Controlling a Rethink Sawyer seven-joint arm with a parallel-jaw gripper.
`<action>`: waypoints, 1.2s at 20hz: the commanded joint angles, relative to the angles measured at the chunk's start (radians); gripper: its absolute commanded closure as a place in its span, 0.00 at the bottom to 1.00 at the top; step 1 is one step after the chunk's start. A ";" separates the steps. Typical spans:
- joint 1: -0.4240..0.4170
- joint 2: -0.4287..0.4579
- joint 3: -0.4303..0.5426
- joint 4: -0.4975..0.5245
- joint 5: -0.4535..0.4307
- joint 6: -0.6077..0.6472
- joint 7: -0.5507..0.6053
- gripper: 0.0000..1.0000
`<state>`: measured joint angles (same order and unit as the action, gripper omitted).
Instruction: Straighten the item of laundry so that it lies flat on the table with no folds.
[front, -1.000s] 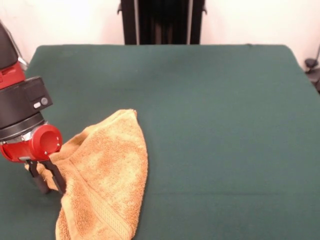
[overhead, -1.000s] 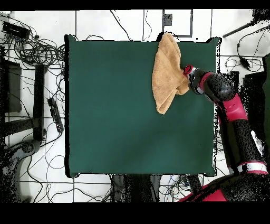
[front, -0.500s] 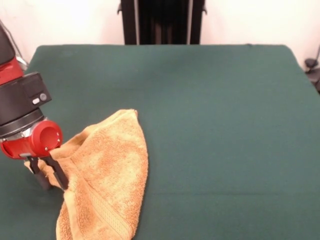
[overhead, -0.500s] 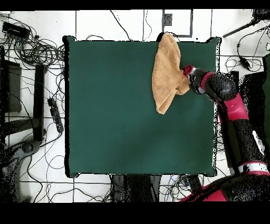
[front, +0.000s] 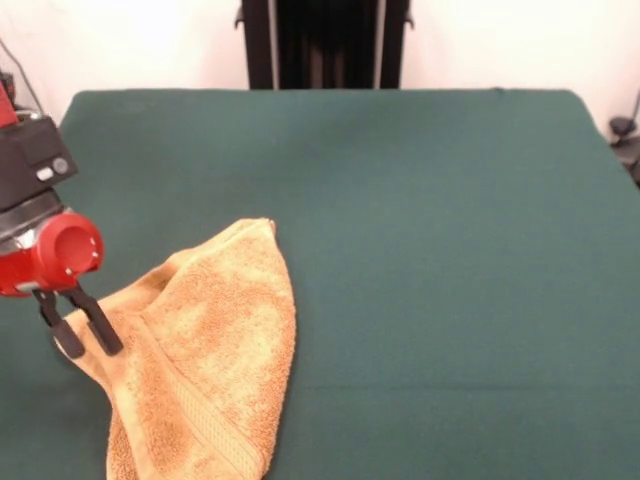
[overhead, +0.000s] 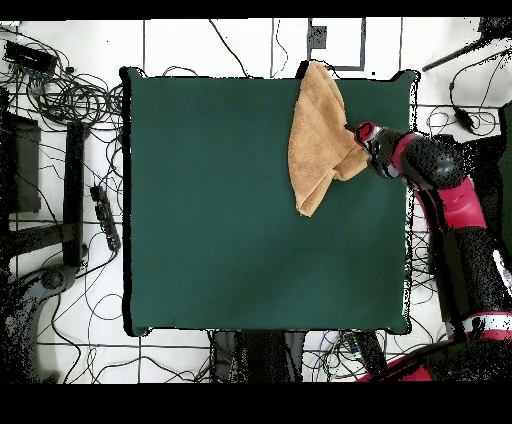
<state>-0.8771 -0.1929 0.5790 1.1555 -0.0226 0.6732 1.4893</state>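
The item of laundry (front: 215, 350), an orange-yellow terry towel, lies folded and bunched near the front left corner of the green table (front: 430, 250). A woven band runs near its lower edge. My gripper (front: 80, 338) stands at the towel's left edge, slightly raised, with its dark fingers (front: 103, 333) spread apart at the cloth. From overhead the towel (overhead: 315, 130) lies at the table's (overhead: 210, 220) top right, one end reaching past the top edge, and the gripper (overhead: 360, 140) is at its right-hand corner.
The red and black arm (overhead: 440, 190) reaches in along the table's right side in the overhead view. Cables (overhead: 70, 95) and stands lie on the floor round the table. A dark frame (front: 325, 45) stands behind the far edge.
The gripper has risen a little. The towel has barely shifted.
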 joint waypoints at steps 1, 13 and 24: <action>0.023 -0.002 0.080 0.052 0.055 0.169 -0.008 0.00; 0.020 0.032 0.116 0.120 0.050 0.004 0.016 0.00; 0.027 0.061 0.119 0.087 0.026 -0.008 -0.004 0.00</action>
<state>-0.8975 -0.2027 0.6240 1.1619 0.0007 0.6934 1.4893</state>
